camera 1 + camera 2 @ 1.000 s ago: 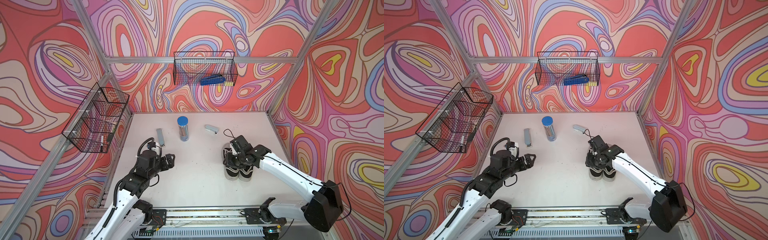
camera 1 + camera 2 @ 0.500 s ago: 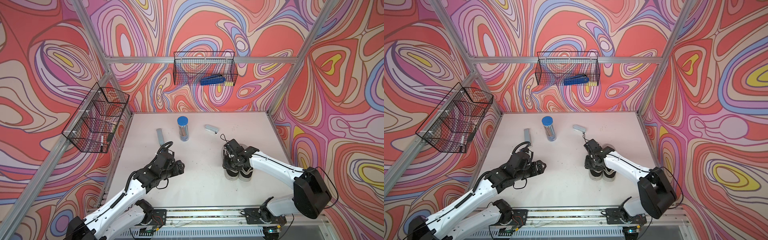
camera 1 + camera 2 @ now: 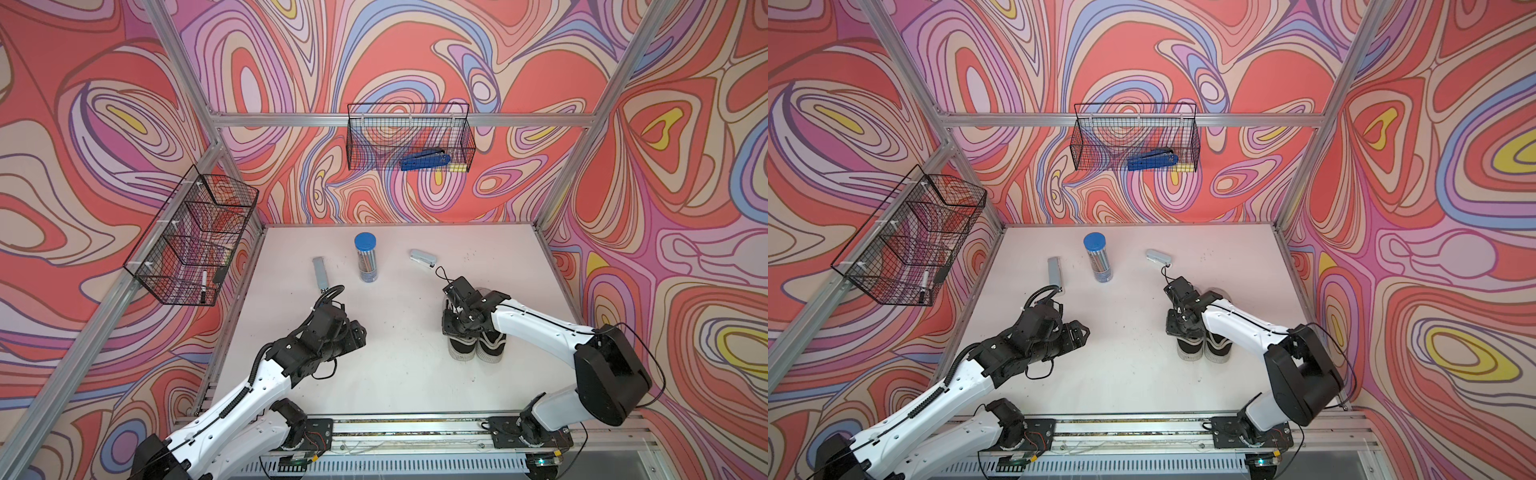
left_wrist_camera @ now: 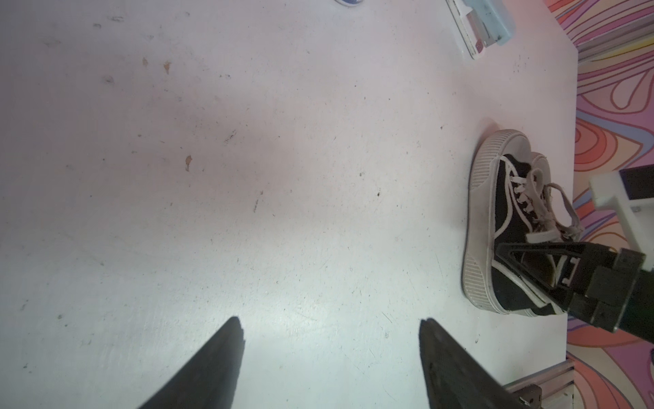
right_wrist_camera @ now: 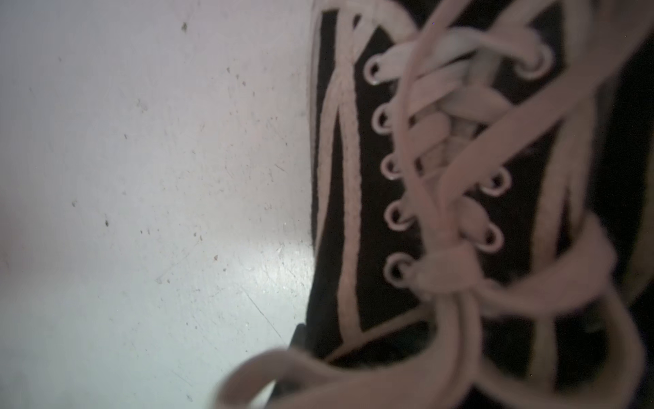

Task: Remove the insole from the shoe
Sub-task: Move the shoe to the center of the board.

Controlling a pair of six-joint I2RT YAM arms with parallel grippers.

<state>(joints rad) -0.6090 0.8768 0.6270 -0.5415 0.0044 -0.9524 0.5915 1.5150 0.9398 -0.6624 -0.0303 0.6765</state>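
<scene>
Landmark: we place everything by the blue-capped tube (image 3: 365, 257), which stands upright toward the back of the white table (image 3: 399, 374).
Shoe: a black canvas shoe (image 3: 461, 347) with a white rubber sole stands on its sole, to the right of the tube and nearer the arm bases, toe away from the bases.
Second shoe: its twin (image 3: 493, 348) stands touching it on the side farther from the tube, toe the same way.
Laces: the white laces (image 5: 453, 148) are tied, and loose loops fill the right wrist view.
Insole: we cannot make it out in any view.
Right gripper: the right gripper (image 3: 456, 330) points down at the shoe nearer the tube, and in the left wrist view a black finger (image 4: 523, 258) reaches into that shoe's mouth. We read its fingers as pressed together; we cannot tell whether anything is pinched between them.
Left gripper: the left gripper (image 4: 331, 325) hangs over bare table, straight toward the bases from the tube and well apart from the shoes. Its fingers are spread, with nothing between them.
Grey stapler: the grey stapler (image 3: 423, 258) lies on the table to the right of the tube, near it.
Grey bar: a flat grey bar (image 3: 320, 272) lies to the left of the tube, near it.
Back basket: a wire basket (image 3: 374, 137) hangs on the wall behind and above the tube, with a blue stapler (image 3: 426, 160) in it.
Side basket: another wire basket (image 3: 191, 237) hangs on the wall far to the left of the tube, holding a marker (image 3: 203, 284).
</scene>
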